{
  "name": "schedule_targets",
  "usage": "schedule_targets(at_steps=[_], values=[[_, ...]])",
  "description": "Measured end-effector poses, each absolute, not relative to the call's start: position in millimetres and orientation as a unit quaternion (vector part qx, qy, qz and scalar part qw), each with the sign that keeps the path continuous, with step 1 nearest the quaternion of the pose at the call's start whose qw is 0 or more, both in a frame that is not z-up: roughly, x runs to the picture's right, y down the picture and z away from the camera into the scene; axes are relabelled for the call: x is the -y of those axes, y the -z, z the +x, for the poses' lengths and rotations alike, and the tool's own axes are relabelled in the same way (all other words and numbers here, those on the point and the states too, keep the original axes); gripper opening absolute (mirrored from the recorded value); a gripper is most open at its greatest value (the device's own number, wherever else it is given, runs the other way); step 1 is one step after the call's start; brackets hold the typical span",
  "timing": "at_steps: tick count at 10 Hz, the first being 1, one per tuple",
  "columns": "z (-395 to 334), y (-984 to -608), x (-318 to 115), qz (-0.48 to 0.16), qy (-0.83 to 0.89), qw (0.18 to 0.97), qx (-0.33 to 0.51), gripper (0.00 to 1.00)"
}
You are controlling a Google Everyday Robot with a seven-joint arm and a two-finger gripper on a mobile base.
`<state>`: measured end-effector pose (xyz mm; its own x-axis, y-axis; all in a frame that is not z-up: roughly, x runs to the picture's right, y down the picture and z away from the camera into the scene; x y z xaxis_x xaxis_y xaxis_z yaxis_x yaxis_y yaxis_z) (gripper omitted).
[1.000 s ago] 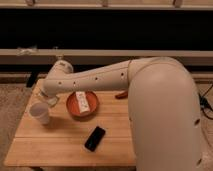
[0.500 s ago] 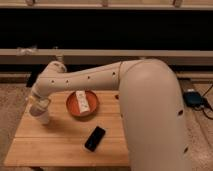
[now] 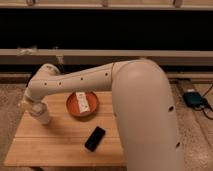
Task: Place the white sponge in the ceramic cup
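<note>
The white sponge (image 3: 83,102) lies in the shallow orange dish (image 3: 73,107) near the middle of the wooden table. The ceramic cup (image 3: 43,116) stands upright at the table's left side. My gripper (image 3: 33,104) hangs at the end of the white arm directly over the cup's left rim and hides part of it. The sponge is well to the right of the gripper and nothing touches it.
A flat black phone (image 3: 95,138) lies on the wooden table (image 3: 55,145) in front of the dish. My large white arm (image 3: 145,115) covers the table's right side. A dark device with cables (image 3: 193,98) lies on the floor at the right.
The arm has swung left, so the gripper has moved from near the cup's right side to over its left rim. The sponge, dish and phone have not moved.
</note>
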<state>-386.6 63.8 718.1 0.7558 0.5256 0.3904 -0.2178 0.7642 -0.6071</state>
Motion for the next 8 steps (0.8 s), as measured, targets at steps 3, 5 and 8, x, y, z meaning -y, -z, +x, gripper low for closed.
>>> schedule_targets(at_steps=[3, 5, 8], values=[[-396.0, -723.0, -67.8, -0.278, -0.206, 0.895, 0.282, 0.13], [-396.2, -730.5, -63.6, -0.278, -0.218, 0.893, 0.28, 0.35], [-397.9, -736.9, -63.5, -0.282, -0.225, 0.89, 0.279, 0.64]])
